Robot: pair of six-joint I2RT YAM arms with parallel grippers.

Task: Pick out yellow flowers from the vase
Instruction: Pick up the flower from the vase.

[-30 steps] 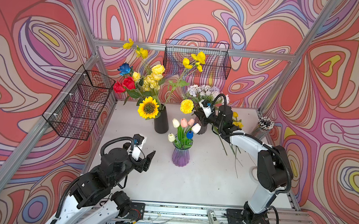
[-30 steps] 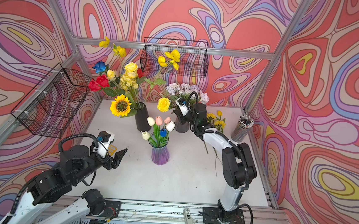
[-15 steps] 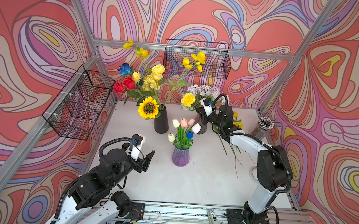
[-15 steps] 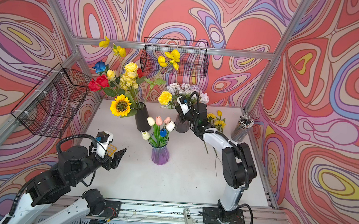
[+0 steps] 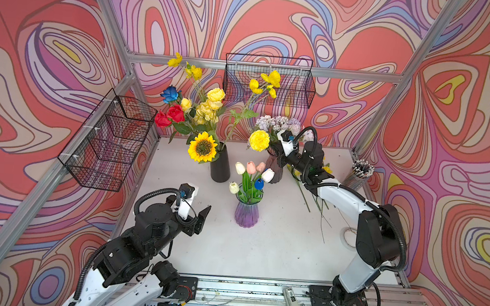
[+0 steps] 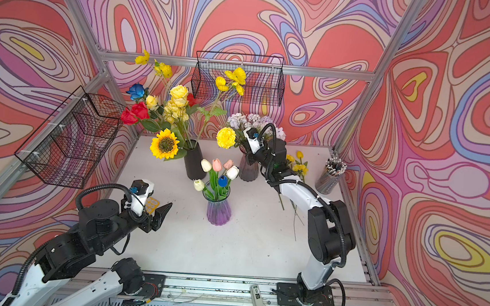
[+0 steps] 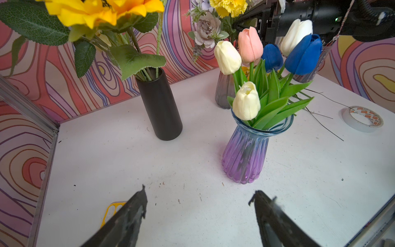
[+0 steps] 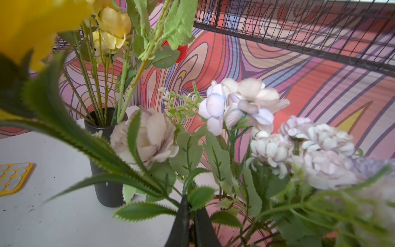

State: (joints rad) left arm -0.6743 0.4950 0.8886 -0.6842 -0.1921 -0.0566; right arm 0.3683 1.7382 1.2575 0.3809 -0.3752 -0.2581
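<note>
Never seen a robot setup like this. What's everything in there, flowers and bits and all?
black vase: one, black, back left; holds sunflower, yellow roses, yellow blossoms, red roses, blue rose.
purple vase: one, glass, centre; white, pink, blue tulips.
grey vase: one, smoky glass, behind it; lilac flowers, yellow pom-pom flower.
loose yellow flowers: few, lying back right.
pencil cup: one, greyish, back right corner.
tape roll: one, white, right side.
keypad: one, yellow, near left.
wire baskets: two, black, left and back walls.
table: one, white.
left gripper: one, black, open, empty, near the keypad.
right gripper: one, black, shut on the yellow pom-pom flower's stem.
</note>
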